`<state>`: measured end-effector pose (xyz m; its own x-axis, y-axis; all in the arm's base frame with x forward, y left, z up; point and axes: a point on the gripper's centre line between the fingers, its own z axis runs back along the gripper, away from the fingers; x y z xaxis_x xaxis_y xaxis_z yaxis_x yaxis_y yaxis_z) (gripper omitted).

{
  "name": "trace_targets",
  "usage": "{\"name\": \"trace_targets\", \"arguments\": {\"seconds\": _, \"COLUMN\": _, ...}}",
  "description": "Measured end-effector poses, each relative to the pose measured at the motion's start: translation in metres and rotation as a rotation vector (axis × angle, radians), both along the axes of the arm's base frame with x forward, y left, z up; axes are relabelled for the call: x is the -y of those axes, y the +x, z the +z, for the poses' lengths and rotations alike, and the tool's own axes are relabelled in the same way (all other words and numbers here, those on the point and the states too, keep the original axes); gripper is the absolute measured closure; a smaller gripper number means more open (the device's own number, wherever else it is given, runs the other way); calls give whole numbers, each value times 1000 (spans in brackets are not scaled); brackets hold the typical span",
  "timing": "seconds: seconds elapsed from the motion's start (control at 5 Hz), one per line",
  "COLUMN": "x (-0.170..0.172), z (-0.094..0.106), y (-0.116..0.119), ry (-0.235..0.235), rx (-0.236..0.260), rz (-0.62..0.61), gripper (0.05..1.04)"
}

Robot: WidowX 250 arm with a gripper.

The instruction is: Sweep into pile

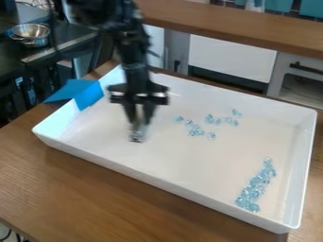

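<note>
Table supports tray. A hasty sweep could scatter the beads. Gripper open or closed: cannot tell.

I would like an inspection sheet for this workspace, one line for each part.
Surface: wooden table bearing a white tray.
Job's things: pale blue pieces; long cluster at the tray's near-right side, looser group around its middle.
Clutter: blue sheet over the tray's left rim.
Hand: over the tray's left part, left of both groups.
Cables: dark cables, lower-left corner.
Surroundings: metal bowl, upper left.
</note>
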<state>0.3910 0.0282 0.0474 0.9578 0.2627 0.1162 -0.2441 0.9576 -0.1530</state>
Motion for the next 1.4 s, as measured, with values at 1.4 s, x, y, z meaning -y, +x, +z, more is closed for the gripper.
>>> {"name": "trace_targets", "arguments": {"seconds": 1.4, "x": 55, "z": 4, "y": 31, "ry": -53, "rx": -44, "rz": -79, "gripper": 743}}
